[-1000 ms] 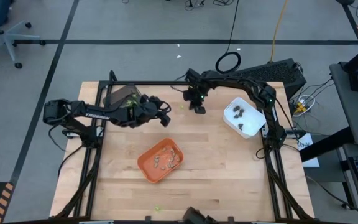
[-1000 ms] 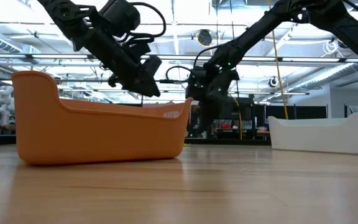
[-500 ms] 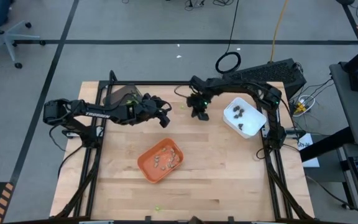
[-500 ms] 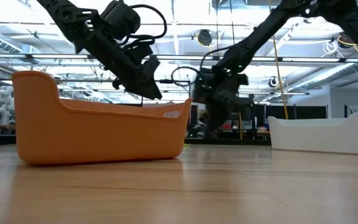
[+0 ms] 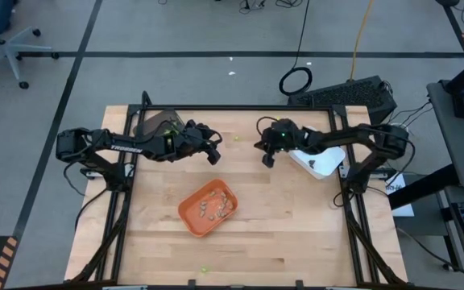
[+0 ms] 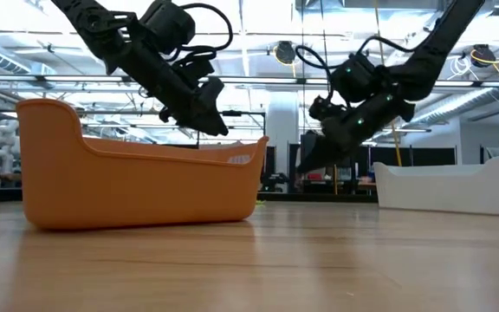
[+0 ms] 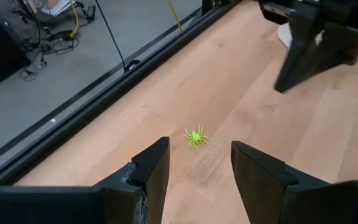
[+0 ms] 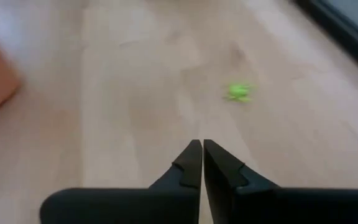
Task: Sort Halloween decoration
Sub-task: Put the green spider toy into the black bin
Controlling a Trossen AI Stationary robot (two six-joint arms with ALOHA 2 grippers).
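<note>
A lime-green spider (image 7: 195, 135) lies flat on the bare wood near the far edge of the table (image 5: 280, 234), between my two arms; from above it is only a green speck (image 5: 236, 138). It touches nothing but the boards. My left pincer (image 7: 197, 163) hangs just short of it, above the wood, with its fingers spread and nothing between them; the spider sits ahead of the gap, slightly nearer one finger than the other. From above, this pincer (image 5: 213, 148) is just left of the speck, at the end of the arm that reaches in from the table's left side.

My right pincer (image 8: 202, 155) has its two fingers pressed together, and I can see nothing held between them. The same spider shows ahead of it as a green blur (image 8: 238, 92), apart from the tips. From above, this pincer (image 5: 267, 155) is a little to the right of the speck, beside the white tray (image 5: 322, 165), which my forearm crosses and partly hides. In the level view both pincers hang clear of the table top, the left (image 6: 204, 117) above the orange tray's rim and the right (image 6: 312, 158) between the two trays.

Nearer the middle of the table sits the orange tray (image 5: 190, 211), holding a cluster of small tan-grey pieces (image 5: 215, 205). Another green piece (image 5: 205, 269) lies alone on the wood near the front edge, well apart from both pincers.
</note>
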